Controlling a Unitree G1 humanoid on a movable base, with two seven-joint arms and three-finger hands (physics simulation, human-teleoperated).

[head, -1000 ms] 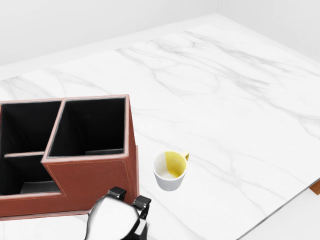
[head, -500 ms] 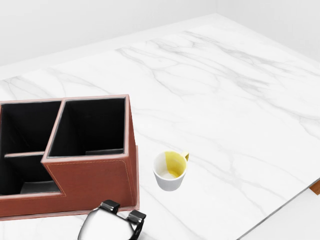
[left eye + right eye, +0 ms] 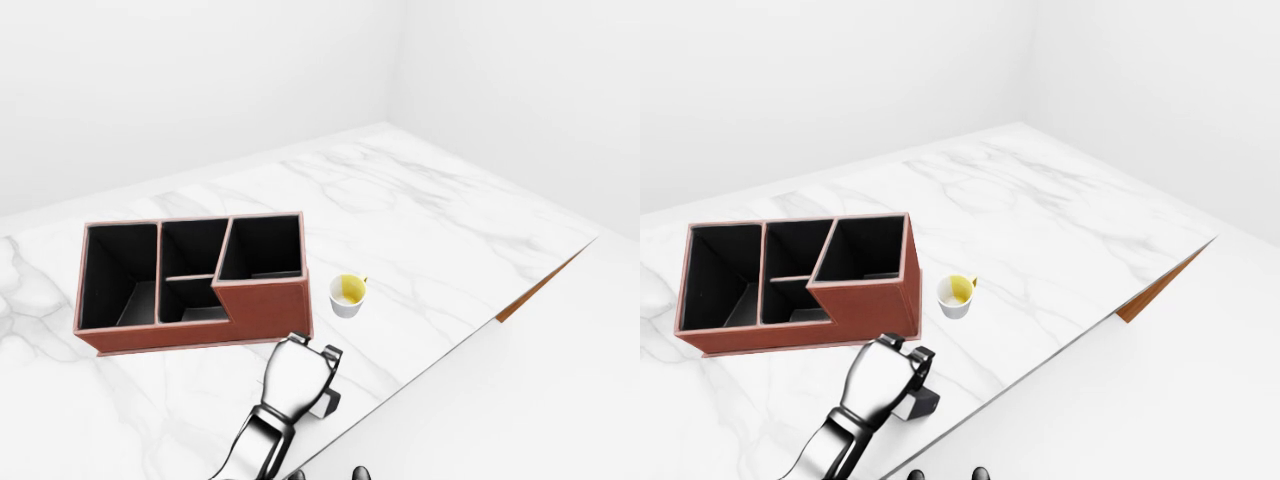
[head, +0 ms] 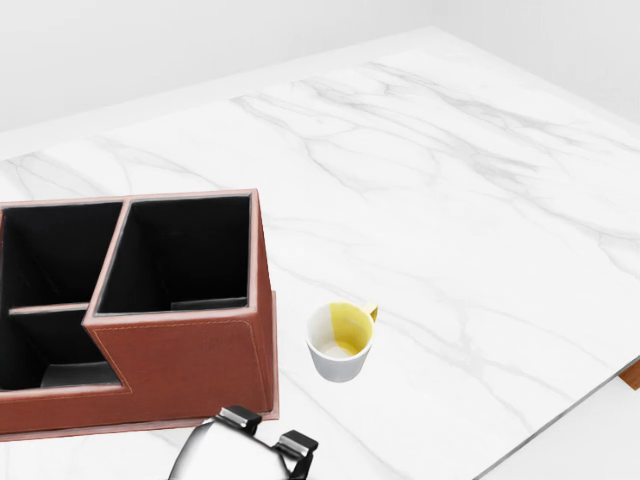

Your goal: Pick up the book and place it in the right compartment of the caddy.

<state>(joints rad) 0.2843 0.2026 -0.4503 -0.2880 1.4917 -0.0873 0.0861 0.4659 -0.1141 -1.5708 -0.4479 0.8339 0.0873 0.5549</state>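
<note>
The brown leather caddy (image 3: 262,312) stands on the marble table, its black compartments open at the top; the right compartment (image 3: 262,250) holds nothing. Below it in the eye views, a small dark block that looks like the book (image 3: 918,404) lies near the table's edge. My left hand (image 3: 315,356), silver with black fingers, hangs directly over that block and hides most of it. Whether the fingers close round it does not show. The head view shows only the hand's top (image 4: 262,445) at its bottom edge. My right hand is out of sight.
A white mug (image 3: 347,295) with a yellow inside stands just right of the caddy. The table's edge (image 3: 450,345) runs diagonally close to the hand's right, with a wooden side (image 3: 540,288) beyond. Small black shapes (image 3: 980,473) of unclear nature sit at the bottom edge.
In the head view the hand dropped lower in the picture, then shifted to the right. The caddy and mug have stayed in place.
</note>
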